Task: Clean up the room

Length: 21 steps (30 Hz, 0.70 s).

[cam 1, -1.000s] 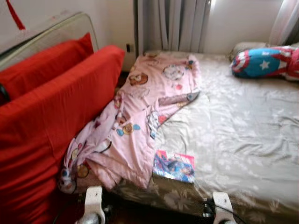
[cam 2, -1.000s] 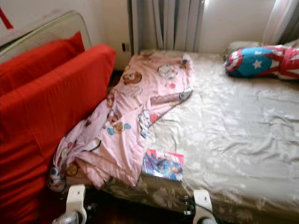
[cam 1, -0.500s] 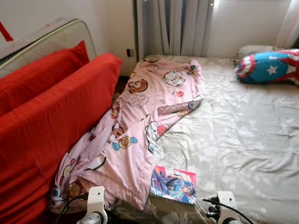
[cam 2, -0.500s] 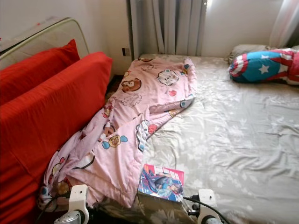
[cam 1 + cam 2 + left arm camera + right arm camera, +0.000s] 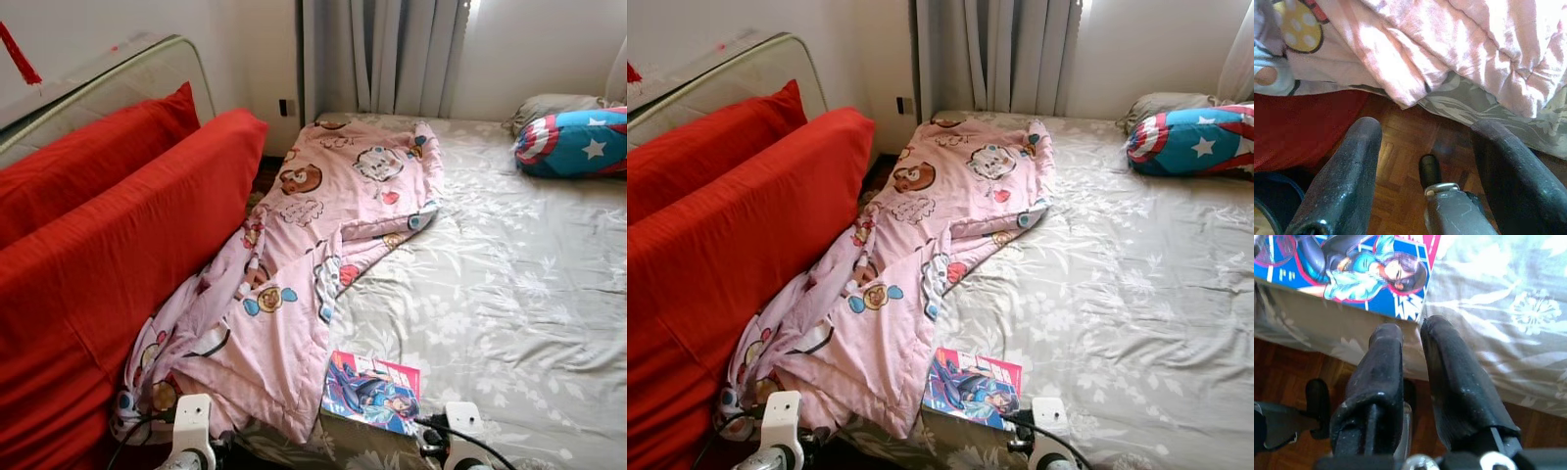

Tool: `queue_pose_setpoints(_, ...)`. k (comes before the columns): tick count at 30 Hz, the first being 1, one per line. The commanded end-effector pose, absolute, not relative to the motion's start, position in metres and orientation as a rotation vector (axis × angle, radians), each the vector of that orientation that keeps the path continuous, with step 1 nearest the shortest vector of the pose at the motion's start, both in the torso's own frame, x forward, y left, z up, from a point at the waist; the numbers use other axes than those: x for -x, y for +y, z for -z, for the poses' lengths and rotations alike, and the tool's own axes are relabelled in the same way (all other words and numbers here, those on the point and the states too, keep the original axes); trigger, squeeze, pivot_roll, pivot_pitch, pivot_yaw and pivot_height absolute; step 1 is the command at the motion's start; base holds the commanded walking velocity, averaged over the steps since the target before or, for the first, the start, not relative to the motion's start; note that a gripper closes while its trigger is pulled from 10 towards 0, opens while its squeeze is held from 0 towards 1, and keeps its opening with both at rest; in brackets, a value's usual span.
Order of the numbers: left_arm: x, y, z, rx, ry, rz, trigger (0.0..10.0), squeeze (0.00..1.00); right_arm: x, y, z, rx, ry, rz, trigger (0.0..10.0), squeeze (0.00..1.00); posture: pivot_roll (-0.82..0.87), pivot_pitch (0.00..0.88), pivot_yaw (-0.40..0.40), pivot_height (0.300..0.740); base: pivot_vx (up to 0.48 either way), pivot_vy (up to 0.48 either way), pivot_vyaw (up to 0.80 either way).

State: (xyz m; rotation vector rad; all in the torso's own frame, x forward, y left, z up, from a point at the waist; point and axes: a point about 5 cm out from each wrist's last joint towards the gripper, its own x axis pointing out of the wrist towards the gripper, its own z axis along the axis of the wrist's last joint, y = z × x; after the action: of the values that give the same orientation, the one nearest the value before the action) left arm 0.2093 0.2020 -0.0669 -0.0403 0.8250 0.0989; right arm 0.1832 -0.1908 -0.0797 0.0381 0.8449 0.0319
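Book [image 5: 372, 392] at lower centre overhangs the bed [image 5: 509, 294]; my right pincer [image 5: 1410, 340], nearly closed and empty, could nudge it off.

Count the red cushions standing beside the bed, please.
2. The front red cushion leans next to the bed, touching the pink blanket. The back red cushion stands behind it, against the headboard frame. Others may be hidden.

Camera has steadied and turned slightly (blur gone); bed [image 5: 509, 294] items unmoved.
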Motion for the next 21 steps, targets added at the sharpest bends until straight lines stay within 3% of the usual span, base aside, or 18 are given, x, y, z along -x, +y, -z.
queue_pose_setpoints(1, -0.203, 0.206, 0.069, 0.027, 0.821, -0.107, 10.0, 0.00, -0.181, -0.188, 0.080, -0.038, 0.826, -0.033, 10.0, 0.00, -0.16, 0.026, 0.070, 0.740, 0.000, 0.000, 0.00)
queue_pose_setpoints(4, -0.199, 0.208, 0.070, -0.012, 0.800, -0.107, 10.0, 0.00, -0.173, -0.190, 0.083, -0.094, 0.807, 0.057, 10.0, 0.00, -0.16, 0.009, 0.072, 0.740, 0.000, 0.000, 0.00)
queue_pose_setpoints(10, -0.189, 0.207, 0.070, 0.006, 0.704, -0.140, 10.0, 0.00, -0.163, -0.189, 0.085, -0.016, 0.798, -0.051, 10.0, 0.00, -0.15, 0.011, 0.044, 0.740, 0.000, 0.000, 0.00)
queue_pose_setpoints(17, -0.180, 0.206, 0.068, -0.003, 0.611, -0.145, 10.0, 0.00, -0.150, -0.193, 0.086, -0.065, 0.748, -0.029, 10.0, 0.00, -0.14, 0.011, 0.013, 0.740, 0.000, 0.000, 0.00)
queue_pose_setpoints(18, -0.191, 0.228, 0.051, -0.237, 0.490, -0.126, 10.0, 0.00, -0.146, -0.195, 0.085, -0.073, 0.723, -0.025, 10.0, 0.00, -0.14, 0.007, 0.004, 0.740, 0.000, 0.000, 0.00)
queue_pose_setpoints(19, -0.206, 0.220, 0.033, -0.144, 0.359, -0.117, 10.0, 0.00, -0.142, -0.195, 0.085, -0.087, 0.707, -0.022, 10.0, 0.00, -0.14, 0.003, -0.002, 0.740, 0.000, 0.000, 0.00)
queue_pose_setpoints(21, -0.207, 0.217, 0.030, -0.091, 0.330, -0.116, 10.0, 0.00, -0.140, -0.196, 0.085, -0.091, 0.704, -0.023, 10.0, 0.00, -0.14, 0.003, -0.003, 0.740, 0.000, 0.000, 0.00)
